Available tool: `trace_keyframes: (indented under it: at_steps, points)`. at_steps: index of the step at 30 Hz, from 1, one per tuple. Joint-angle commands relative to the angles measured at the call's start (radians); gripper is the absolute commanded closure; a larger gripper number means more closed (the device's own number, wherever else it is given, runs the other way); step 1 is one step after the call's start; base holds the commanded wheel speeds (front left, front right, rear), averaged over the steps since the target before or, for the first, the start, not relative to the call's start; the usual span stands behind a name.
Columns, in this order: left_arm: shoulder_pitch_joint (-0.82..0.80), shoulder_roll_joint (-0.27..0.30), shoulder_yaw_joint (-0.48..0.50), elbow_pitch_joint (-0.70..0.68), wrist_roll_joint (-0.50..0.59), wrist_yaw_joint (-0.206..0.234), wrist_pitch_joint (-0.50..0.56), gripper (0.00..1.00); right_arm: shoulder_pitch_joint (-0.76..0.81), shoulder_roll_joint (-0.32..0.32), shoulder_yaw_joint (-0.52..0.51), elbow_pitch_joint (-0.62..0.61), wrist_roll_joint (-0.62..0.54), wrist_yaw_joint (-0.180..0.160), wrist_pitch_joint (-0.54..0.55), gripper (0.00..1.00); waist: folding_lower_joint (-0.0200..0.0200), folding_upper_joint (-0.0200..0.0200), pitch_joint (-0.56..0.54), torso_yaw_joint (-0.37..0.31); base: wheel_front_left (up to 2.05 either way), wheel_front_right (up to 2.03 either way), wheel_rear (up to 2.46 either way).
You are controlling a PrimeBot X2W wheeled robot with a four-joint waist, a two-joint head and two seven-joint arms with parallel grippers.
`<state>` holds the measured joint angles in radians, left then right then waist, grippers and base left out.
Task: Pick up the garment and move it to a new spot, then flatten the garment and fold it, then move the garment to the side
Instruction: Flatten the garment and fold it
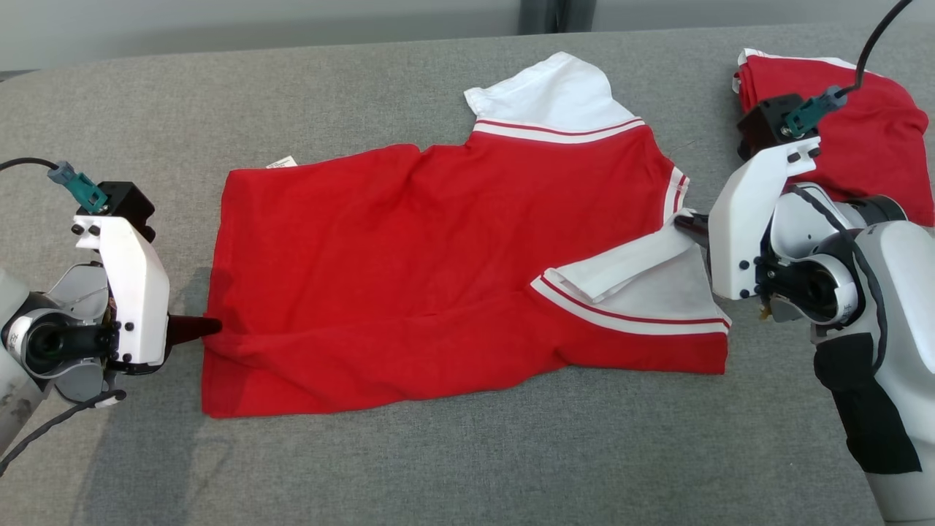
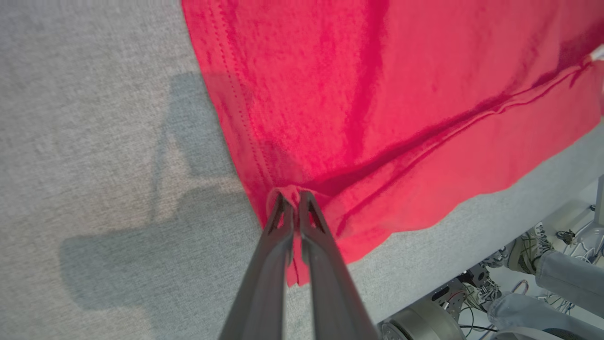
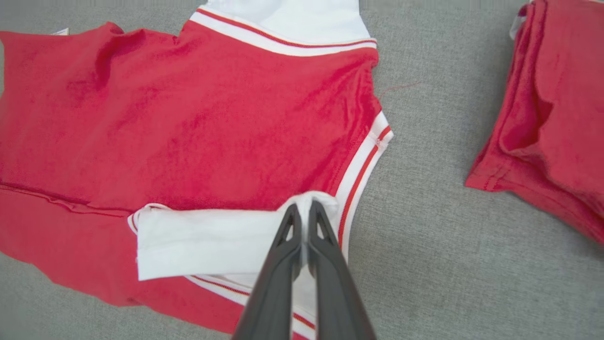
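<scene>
A grey cloth table (image 1: 438, 467) carries a red shirt (image 1: 409, 277) spread across its middle, hem toward the robot's left and white-trimmed collar toward its right, with the near long edge already turned up into a rumpled band. A second red garment, the pile (image 1: 869, 139), sits folded at the far right, well apart from the shirt but just behind the right arm. The near white sleeve (image 1: 635, 281) lies folded inward over the red. The right gripper (image 3: 304, 208) is clamped on the sleeve's edge beside the collar, and the left gripper (image 2: 292, 198) is clamped on a small bunch of hem near the fold line; both bites look thin. My judgement is that the main risk is an uneven pull: if one arm leads, the fold will run crooked, and the hem may slide out of the left pinch since so little cloth is caught. The sleeve is held only by its edge, so lifting could let it unroll and spoil the flattening. A wide swing of the right arm could also nudge the pile. A small white label (image 1: 282, 162) pokes out at the far hem corner; its print is too small to read, and I see no brand.
</scene>
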<state>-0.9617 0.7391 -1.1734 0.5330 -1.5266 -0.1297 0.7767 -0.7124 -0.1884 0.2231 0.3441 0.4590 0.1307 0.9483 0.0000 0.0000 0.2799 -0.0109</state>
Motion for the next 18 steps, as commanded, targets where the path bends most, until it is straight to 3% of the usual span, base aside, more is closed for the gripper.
trace_keyframes:
  at_steps: [1, 2, 4, 5, 6, 11, 18]
  points:
    - [-0.009, 0.003, 0.004, 0.001, 0.004, -0.001, -0.006, 1.00, -0.014, -0.002, 0.002, 0.008, -0.007, 0.000, -0.020, 1.00, 0.0000, 0.0000, 0.000, -0.001, 0.00, 0.00, 0.00]
    - [-0.009, 0.003, 0.004, 0.000, 0.008, -0.001, -0.012, 1.00, -0.017, 0.000, 0.004, 0.014, -0.006, 0.000, -0.030, 1.00, 0.0000, 0.0000, 0.000, -0.002, 0.00, 0.00, 0.00]
    - [-0.007, 0.002, -0.001, 0.001, 0.013, -0.002, -0.014, 0.34, -0.019, 0.003, 0.011, 0.026, 0.001, 0.000, -0.048, 1.00, 0.0000, 0.0000, -0.002, -0.004, 0.00, 0.00, 0.00]
    - [-0.002, 0.000, -0.006, 0.002, 0.012, -0.001, -0.013, 0.00, -0.021, 0.003, 0.015, 0.033, 0.003, 0.000, -0.063, 0.58, 0.0000, 0.0000, -0.006, -0.004, 0.00, 0.00, 0.00]
    - [0.008, -0.003, -0.006, 0.009, 0.011, -0.001, -0.020, 0.00, -0.018, 0.003, 0.021, 0.049, 0.007, 0.000, -0.089, 0.00, 0.0000, 0.0000, -0.019, -0.005, 0.00, 0.00, 0.00]
    - [0.021, -0.008, -0.007, 0.017, 0.014, -0.002, -0.049, 0.00, -0.005, 0.000, 0.032, 0.079, 0.012, 0.000, -0.166, 0.00, 0.0000, 0.0000, -0.059, -0.006, 0.00, 0.00, 0.00]
    - [0.070, 0.007, 0.012, -0.028, 0.020, -0.002, -0.174, 0.00, 0.040, -0.027, 0.042, 0.109, 0.026, 0.000, -0.397, 0.00, 0.0000, 0.0000, -0.137, -0.004, 0.00, 0.00, 0.00]
